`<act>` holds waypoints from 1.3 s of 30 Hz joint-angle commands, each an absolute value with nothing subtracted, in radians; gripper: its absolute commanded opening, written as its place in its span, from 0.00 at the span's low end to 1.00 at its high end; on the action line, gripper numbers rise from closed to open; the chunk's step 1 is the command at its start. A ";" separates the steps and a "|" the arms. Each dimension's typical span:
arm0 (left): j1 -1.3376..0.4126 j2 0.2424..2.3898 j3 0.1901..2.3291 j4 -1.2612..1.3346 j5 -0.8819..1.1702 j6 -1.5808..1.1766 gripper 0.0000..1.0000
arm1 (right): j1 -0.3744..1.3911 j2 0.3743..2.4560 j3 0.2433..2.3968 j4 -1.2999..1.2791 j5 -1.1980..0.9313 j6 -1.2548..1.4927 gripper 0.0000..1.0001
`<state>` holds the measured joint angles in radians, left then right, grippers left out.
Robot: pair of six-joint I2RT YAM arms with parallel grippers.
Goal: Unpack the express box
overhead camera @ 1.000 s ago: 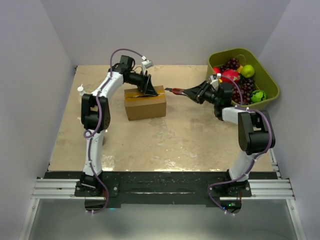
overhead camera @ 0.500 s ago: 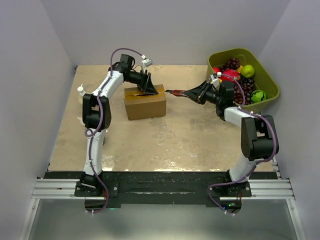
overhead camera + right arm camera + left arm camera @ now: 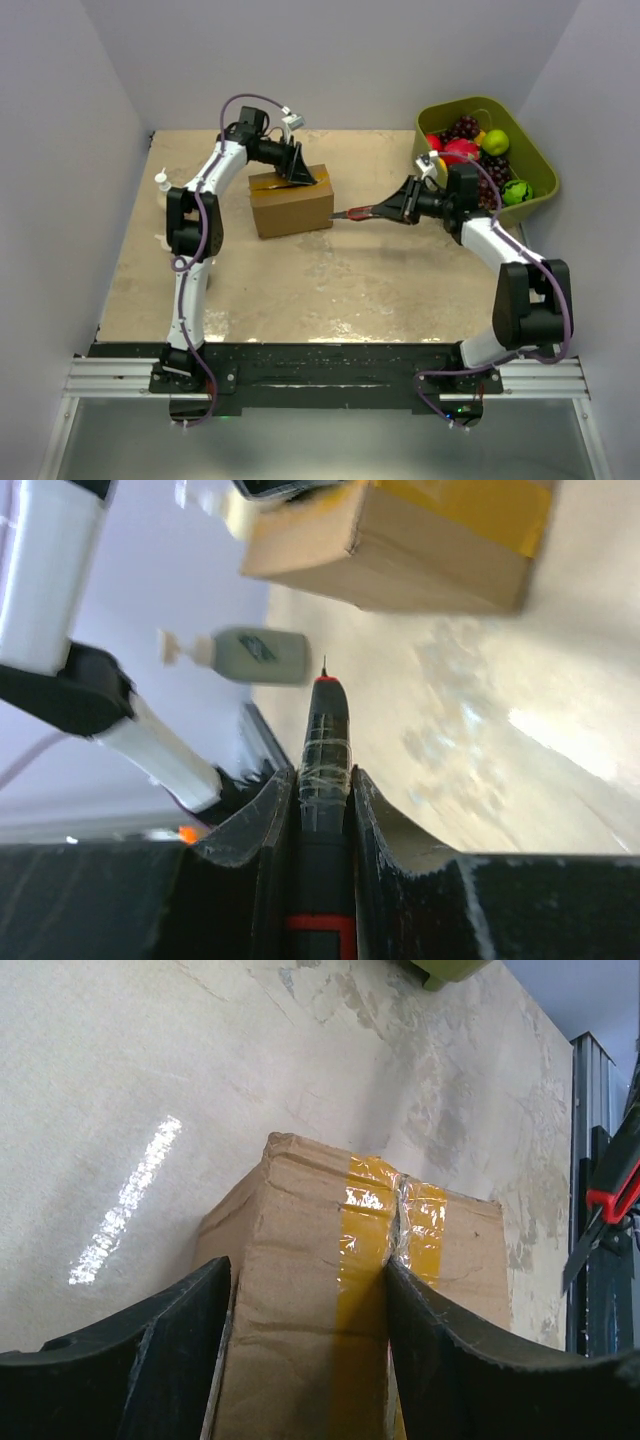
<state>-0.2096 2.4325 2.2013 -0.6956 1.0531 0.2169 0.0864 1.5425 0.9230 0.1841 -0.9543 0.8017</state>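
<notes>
Table (image 3: 330,280): express box (image 3: 291,205), bin (image 3: 541,166), bottle (image 3: 161,182)

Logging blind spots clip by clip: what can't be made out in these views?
Box contents: every view; the closed top hides them.
Whether the left jaws touch the box: left wrist view, fingers cover its near part; top view, too small.
Knife blade: top view, too small; right wrist view, only a thin tip shows.
Bottle label: right wrist view, blurred.
</notes>
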 commanded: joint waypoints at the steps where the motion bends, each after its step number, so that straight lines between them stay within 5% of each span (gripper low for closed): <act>1: -0.189 2.510 2.186 -0.663 0.899 0.318 0.71 | 0.003 1.434 1.135 -0.159 -0.991 0.381 0.00; 5: -0.196 2.461 2.154 -0.629 0.937 0.316 0.77 | 0.064 1.372 1.262 -0.302 -0.732 -0.092 0.00; 9: -0.196 2.366 2.114 -0.581 0.937 0.313 0.82 | 0.196 1.332 1.098 -0.247 -0.475 -0.585 0.00; 17: -0.195 2.185 1.961 -0.451 0.891 0.292 0.89 | 0.403 1.388 0.720 0.177 0.016 -1.027 0.00; 25: -0.189 2.080 1.862 -0.388 0.957 0.204 0.89 | 0.492 1.375 0.545 0.310 0.075 -1.278 0.06; 28: -0.189 2.039 1.862 -0.417 0.922 0.256 0.90 | 0.495 1.316 0.485 0.200 0.002 -1.377 0.32; 29: -0.187 2.023 1.862 -0.431 0.911 0.280 0.91 | 0.491 1.309 0.477 0.180 0.002 -1.385 0.58; 30: -0.186 2.019 1.867 -0.472 0.888 0.334 0.91 | 0.488 1.316 0.483 0.160 0.002 -1.387 0.65; 31: -0.184 2.016 1.870 -0.495 0.878 0.360 0.91 | 0.473 1.319 0.494 0.122 0.002 -1.382 0.82; 34: -0.179 2.011 1.881 -0.587 0.847 0.458 0.91 | 0.414 1.257 0.596 -0.115 -0.139 -1.348 0.99; 39: -0.179 2.032 1.945 -0.751 0.735 0.609 0.91 | 0.322 1.222 1.009 -0.450 -0.419 -1.057 0.99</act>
